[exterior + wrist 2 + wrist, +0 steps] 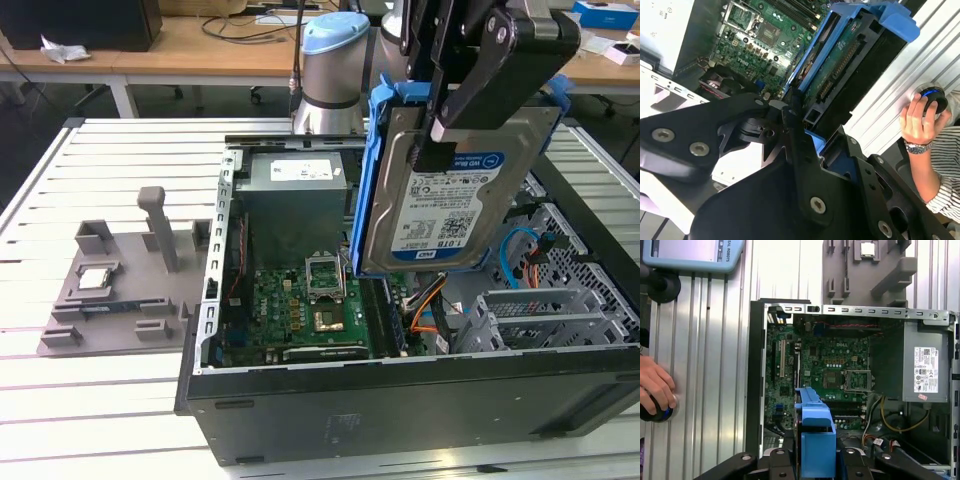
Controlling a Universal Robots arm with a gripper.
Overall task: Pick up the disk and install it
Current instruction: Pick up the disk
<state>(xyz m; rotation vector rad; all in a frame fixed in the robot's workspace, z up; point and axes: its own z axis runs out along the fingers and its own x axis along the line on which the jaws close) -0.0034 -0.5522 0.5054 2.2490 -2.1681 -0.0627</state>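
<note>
The arm [335, 70] stands behind the open computer case [400, 400], with its gripper [437, 135] coming in from above, fingers clamped tight on the disk [455, 195]. The disk hangs on edge in the air over the motherboard [310, 310]. The case sits on a slatted metal table [100, 380], a grey fixture [120, 300] beside it and wooden desks [200, 50] behind

Slatted table [100, 400] carries open computer case [400, 400] and grey fixture [120, 300]
</note>
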